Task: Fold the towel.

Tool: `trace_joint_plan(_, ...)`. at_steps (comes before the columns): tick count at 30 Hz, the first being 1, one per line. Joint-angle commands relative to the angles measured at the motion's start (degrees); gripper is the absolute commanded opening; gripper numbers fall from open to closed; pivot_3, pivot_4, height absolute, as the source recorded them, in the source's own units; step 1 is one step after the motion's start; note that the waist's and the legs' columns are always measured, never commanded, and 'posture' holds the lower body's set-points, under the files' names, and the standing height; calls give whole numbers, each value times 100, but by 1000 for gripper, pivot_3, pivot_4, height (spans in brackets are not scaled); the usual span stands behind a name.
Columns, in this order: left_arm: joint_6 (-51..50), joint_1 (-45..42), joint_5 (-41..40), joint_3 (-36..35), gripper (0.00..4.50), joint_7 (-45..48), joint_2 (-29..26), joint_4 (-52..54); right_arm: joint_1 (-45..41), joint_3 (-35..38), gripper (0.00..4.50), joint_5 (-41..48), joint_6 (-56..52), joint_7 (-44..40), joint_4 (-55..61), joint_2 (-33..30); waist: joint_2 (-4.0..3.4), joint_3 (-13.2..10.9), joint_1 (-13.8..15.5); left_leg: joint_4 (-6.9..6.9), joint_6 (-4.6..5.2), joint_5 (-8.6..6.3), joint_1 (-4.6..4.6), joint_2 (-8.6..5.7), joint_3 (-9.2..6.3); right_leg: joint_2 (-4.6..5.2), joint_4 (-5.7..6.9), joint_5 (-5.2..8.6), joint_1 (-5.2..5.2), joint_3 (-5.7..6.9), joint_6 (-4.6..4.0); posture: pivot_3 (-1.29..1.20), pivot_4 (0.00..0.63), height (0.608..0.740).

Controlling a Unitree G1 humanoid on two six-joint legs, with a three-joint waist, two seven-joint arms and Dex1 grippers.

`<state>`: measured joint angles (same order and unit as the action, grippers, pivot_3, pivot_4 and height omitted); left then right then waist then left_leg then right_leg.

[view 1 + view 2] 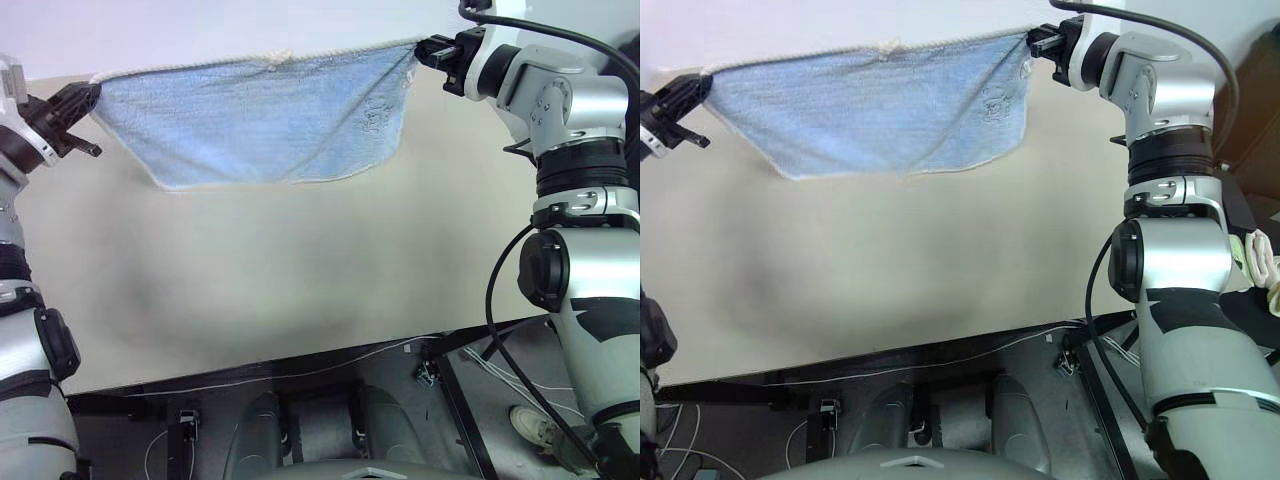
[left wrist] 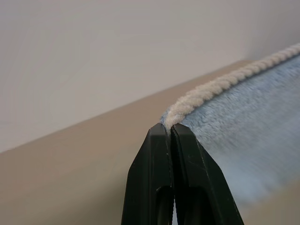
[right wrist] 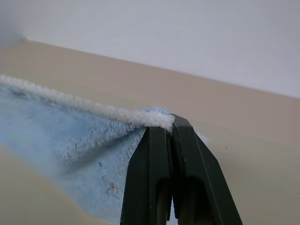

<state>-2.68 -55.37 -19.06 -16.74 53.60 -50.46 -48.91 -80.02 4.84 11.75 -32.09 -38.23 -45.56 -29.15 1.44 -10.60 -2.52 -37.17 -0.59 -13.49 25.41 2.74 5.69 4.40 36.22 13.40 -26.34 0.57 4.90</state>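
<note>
The light-blue towel [image 1: 255, 120] hangs in the air above the tan bench [image 1: 280, 280], stretched between the two tools by its upper, white corded hem [image 1: 270, 56]. The left tool [image 1: 88, 97] is clenched on the towel's left top corner, and the right tool [image 1: 425, 48] is clenched on the right top corner; both wrist views show the black fingers [image 2: 159, 164] pressed together with the hem pinched at their tips. The hem runs nearly straight and taut from corner to corner, with a small loop near its middle. The lower edge hangs free, rounded at the right and slanting up toward the left corner, clear of the bench surface. A broad stretch of bare bench lies below the towel, reaching to the bench's dark front edge [image 1: 300, 362]. Thin cables [image 1: 300, 372] run along that edge. The pinched corners sit at the tips of the fingers. At the far right edge of the right eye view, a white cloth-like thing [image 1: 1265, 262] is cut off.
</note>
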Motion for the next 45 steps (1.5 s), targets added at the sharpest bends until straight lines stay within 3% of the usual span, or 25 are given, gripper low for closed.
trace_joint_plan(1,482,-434,263,98,52,74,-12,-570,-117,57,0,-60,200,-7,149,-127,0,0,4,-1,0,0,2,0,1,0,0,0,-1,0,1,0,150,740)
trace_joint_plan(12,1300,-2079,993,229,52,-1065,164,-2464,-223,275,0,-77,863,194,-195,-368,0,0,8,-11,16,-9,6,-1,1,0,0,-7,0,0,12,0,150,740)
trace_joint_plan(18,1204,-2101,1103,231,52,-187,90,-2597,951,234,0,290,-6,-607,1582,-893,2,1,14,-7,11,-6,6,-1,2,0,-4,-6,1,0,15,0,150,740)
trace_joint_plan(26,846,-1493,945,104,52,1592,-228,-2501,3181,736,0,1476,-1734,-1206,4787,-1808,0,0,-4,-17,17,-10,-1,1,4,-2,2,-5,0,-3,16,0,150,740)
trace_joint_plan(34,580,-523,1119,452,52,3198,-644,-2088,4046,961,0,2037,-2353,-1178,5689,-2166,2,0,16,-89,28,-17,-3,6,1,-1,54,-6,7,-9,14,0,150,740)
trace_joint_plan(37,342,-26,1063,609,52,3724,-856,-1765,4600,972,0,2352,-2514,-1540,6166,-2455,5,2,45,-102,29,-17,-5,5,-4,4,78,-5,6,-11,11,0,150,740)
trace_joint_plan(42,-523,1076,80,801,52,3890,-1262,-453,5735,816,0,2423,-2297,-2075,6784,-3029,8,4,113,-105,29,-17,-5,7,-10,8,84,-4,6,-11,10,0,150,740)
trace_joint_plan(45,-610,1698,9,648,52,3890,-1508,15,6149,940,0,2539,-2244,-2228,6900,-3058,10,5,124,-111,29,-17,-8,8,-9,8,86,-5,7,-13,9,0,150,740)
